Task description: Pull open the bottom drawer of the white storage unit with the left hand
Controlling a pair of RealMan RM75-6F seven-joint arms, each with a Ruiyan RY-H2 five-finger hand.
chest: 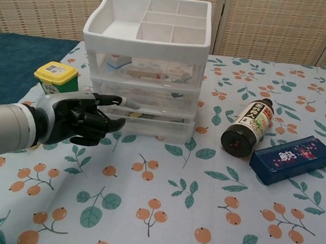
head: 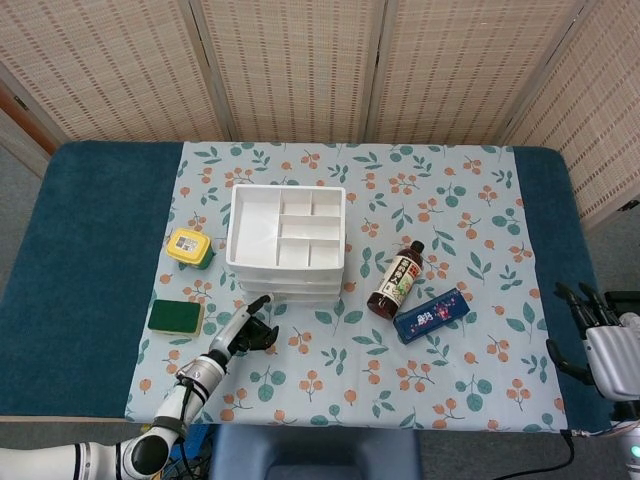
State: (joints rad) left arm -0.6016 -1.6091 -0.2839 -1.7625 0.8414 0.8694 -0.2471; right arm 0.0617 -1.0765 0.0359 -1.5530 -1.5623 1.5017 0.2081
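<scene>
white storage unit (chest: pixel 144 67) stands mid-tabletop, its bottom drawer (chest: pixel 142 123) slightly open — the left hand (chest: pixel 79 118) just beside it, one finger extended toward the front, holding nothing; small items fill the drawers.

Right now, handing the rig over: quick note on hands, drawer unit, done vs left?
Left hand: at the front left of the white storage unit, one finger extended toward the drawer fronts, the rest curled; holds nothing. Whether it touches the unit is unclear.
Right hand: idle at the table's right edge, fingers apart, holds nothing.
Bottom drawer: slightly open, sticking out a little past the two above.
Done: approach only.
Left: hook the bottom drawer's front with the left hand and pull it toward the robot. The brown bottle and blue box lie off to the right.
</scene>
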